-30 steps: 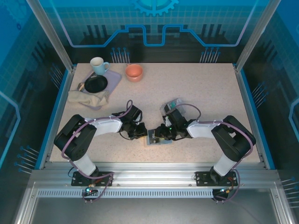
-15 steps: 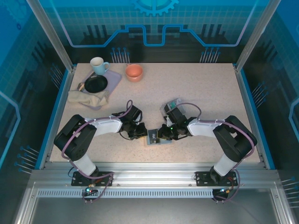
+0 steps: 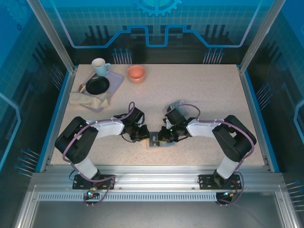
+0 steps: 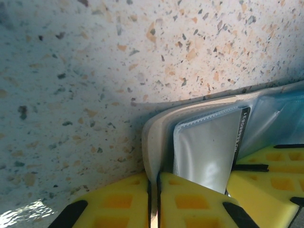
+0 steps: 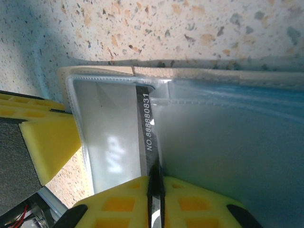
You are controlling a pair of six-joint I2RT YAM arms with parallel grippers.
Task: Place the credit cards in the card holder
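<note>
The beige card holder (image 3: 159, 141) lies open on the table between my two grippers. My left gripper (image 3: 144, 136) is shut on the edge of its beige cover (image 4: 153, 133), with the yellow pads (image 4: 190, 199) pinching it. In the right wrist view a dark credit card (image 5: 148, 124) with a printed number sits partly inside a clear pocket (image 5: 111, 133). The word VIP shows through that pocket. My right gripper (image 5: 155, 202) is shut on the card's exposed edge. The same card's edge (image 4: 240, 137) shows in the left wrist view.
A clear plastic box (image 3: 176, 105) stands just behind my right wrist. At the back left are a mug (image 3: 99, 65), an orange bowl (image 3: 136, 73), a black plate (image 3: 97, 85) and a beige cloth (image 3: 88, 99). The left gripper's yellow finger (image 5: 47, 137) lies beside the holder.
My right gripper has closed on the credit card and the right arm has shifted slightly left toward the holder. The left gripper has kept its hold and place.
</note>
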